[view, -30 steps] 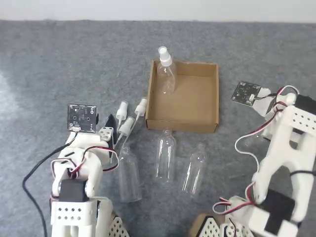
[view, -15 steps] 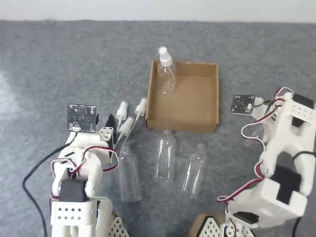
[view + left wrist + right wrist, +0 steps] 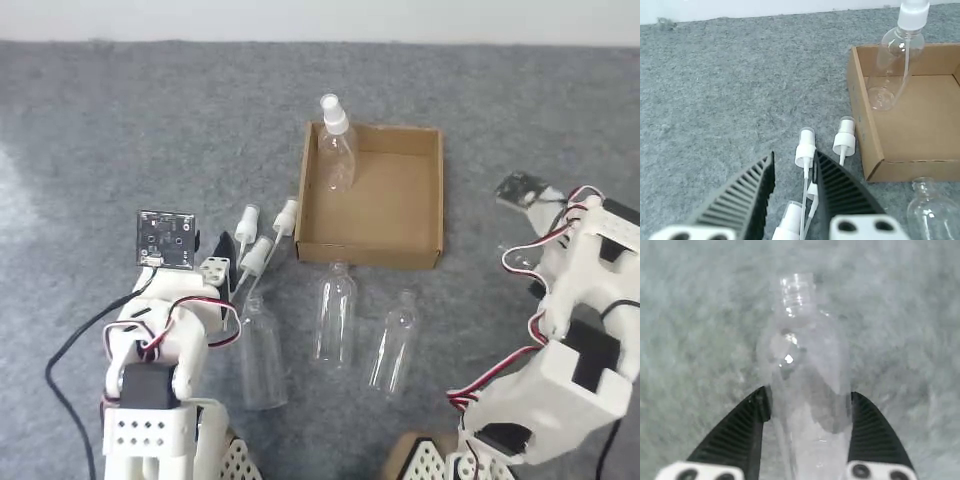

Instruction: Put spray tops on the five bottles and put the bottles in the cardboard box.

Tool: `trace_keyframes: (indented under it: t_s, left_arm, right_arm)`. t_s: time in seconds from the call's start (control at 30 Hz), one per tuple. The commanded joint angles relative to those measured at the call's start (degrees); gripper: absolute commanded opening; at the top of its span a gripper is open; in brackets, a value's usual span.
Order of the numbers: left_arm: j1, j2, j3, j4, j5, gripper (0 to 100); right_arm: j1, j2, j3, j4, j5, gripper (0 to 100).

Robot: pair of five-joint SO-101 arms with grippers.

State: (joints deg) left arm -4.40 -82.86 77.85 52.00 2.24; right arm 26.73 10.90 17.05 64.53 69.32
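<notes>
A cardboard box (image 3: pixel 440 200) lies at mid table with one capped bottle (image 3: pixel 337 150) leaning in its far left corner. In front of it lie three open clear bottles (image 3: pixel 262 350) (image 3: pixel 334 310) (image 3: pixel 392 340). Four loose spray tops (image 3: pixel 247 222) (image 3: pixel 285 215) (image 3: pixel 258 255) lie left of the box. My left gripper (image 3: pixel 792 160) is open at their near left side, and the tube of one spray top (image 3: pixel 805 145) runs between its fingers. My right gripper (image 3: pixel 810 397) is shut on an uncapped clear bottle (image 3: pixel 800 340), right of the box.
Grey carpet covers the table. Both arm bases stand at the near edge. In the left wrist view the box wall (image 3: pixel 862 125) is close to a second spray top (image 3: pixel 844 141), and a bottle neck (image 3: pixel 932 210) lies near it.
The right arm has swung and tilted at the right of the box, its wrist board turning. The left arm, the bottles and the spray tops have not moved.
</notes>
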Motion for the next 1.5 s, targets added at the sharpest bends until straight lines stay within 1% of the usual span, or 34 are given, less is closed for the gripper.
trace_keyframes:
  t_s: [0.0,0.07,0.17,0.3,0.4,0.5,0.63,0.7,0.77,0.93,1.07,1.13,1.23,1.37,1.47]
  left_arm:
    - [-0.4,-0.7,-0.6,-1.6,-0.3,11]
    - [-0.4,-0.7,-0.7,-1.4,-0.1,11]
    - [-0.4,-0.7,-0.7,-1.2,-0.1,11]
    - [-0.4,-0.7,-0.7,-1.2,-0.1,11]
    - [-0.4,-0.7,-0.8,-1.2,-0.1,11]
    - [-0.4,-0.7,-0.8,-1.2,-0.2,11]
    - [-0.4,-0.2,-1.2,-1.2,-0.4,11]
    - [-2.1,0.1,-2.8,-0.4,-0.5,11]
    - [-3.7,2.4,-5.4,1.4,-2.2,11]
    - [-4.7,17.0,-12.4,3.7,-5.2,11]
    - [-4.8,30.5,-22.7,7.9,-5.3,12]
    - [-4.9,36.3,-28.1,10.5,-6.2,14]
    - [-7.7,44.2,-35.3,13.0,-8.5,17]
    - [-13.2,53.5,-42.1,13.5,-12.3,17]
    - [-14.2,59.3,-44.8,13.5,-15.3,17]
  right_arm:
    - [0.7,-2.5,-2.6,-0.4,-18.1,11.5]
    - [0.8,-3.6,-2.6,1.0,-27.0,11.5]
    - [0.4,-4.3,-2.6,4.5,-36.2,11.6]
    - [0.7,-3.9,-2.5,2.3,-49.3,12.2]
    - [0.2,-4.2,-2.6,2.2,-55.8,16.4]
    - [-1.7,-4.5,-2.6,2.4,-58.8,22.1]
    - [-3.4,-4.5,-2.6,2.6,-58.6,27.0]
    - [-3.4,-4.6,-3.5,4.1,-58.6,28.4]
    - [-3.3,-4.5,-5.5,6.7,-58.0,29.5]
    - [-3.2,-4.5,-10.3,12.0,-53.4,31.4]
    - [-3.1,-4.4,-11.5,12.6,-48.4,31.3]
    - [-2.9,-3.9,-11.5,12.6,-45.5,31.2]
    - [-2.9,-3.9,-11.3,12.6,-41.1,31.2]
    - [-2.9,-3.9,-11.3,12.6,-37.8,31.2]
    - [-2.9,-3.9,-11.3,12.5,-36.0,31.2]
